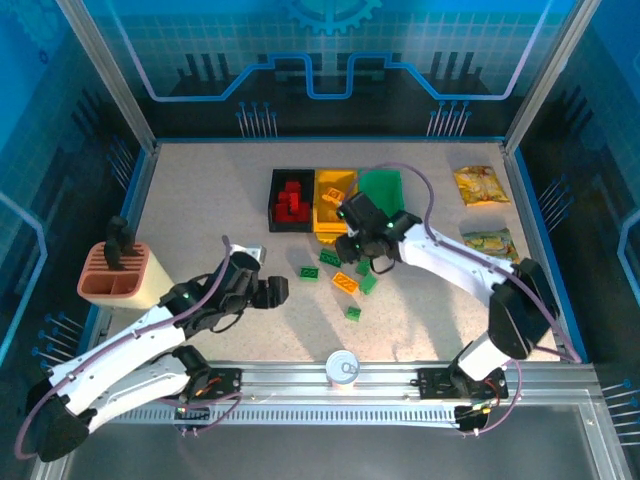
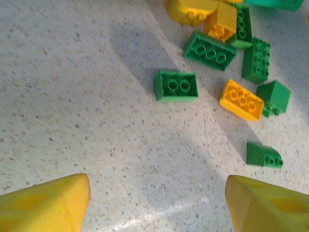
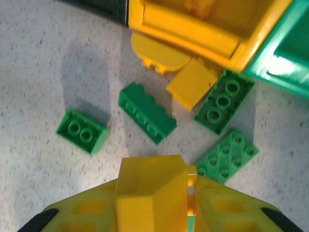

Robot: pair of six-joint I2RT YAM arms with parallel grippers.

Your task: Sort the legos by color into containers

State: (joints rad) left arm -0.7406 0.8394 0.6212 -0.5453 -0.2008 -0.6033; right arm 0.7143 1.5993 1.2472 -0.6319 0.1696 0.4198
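Note:
Three containers stand side by side at the back: a black bin [image 1: 275, 208] with red legos [image 1: 292, 203], a yellow bin [image 1: 333, 212] and a green bin [image 1: 385, 186]. My right gripper [image 1: 356, 243] hovers just in front of the yellow bin [image 3: 193, 29], shut on a yellow lego [image 3: 150, 191]. Below it lie green legos [image 3: 147, 113] [image 3: 224, 100] [image 3: 81, 131] and a loose yellow lego [image 3: 192, 83]. My left gripper [image 2: 158, 198] is open over bare table, short of a green lego [image 2: 176, 86] and an orange lego [image 2: 241, 100].
A terracotta ridged holder [image 1: 118, 275] sits at the left edge. Two snack packets [image 1: 480, 185] [image 1: 490, 242] lie at the right. A small can [image 1: 343, 367] stands at the near edge between the arm bases.

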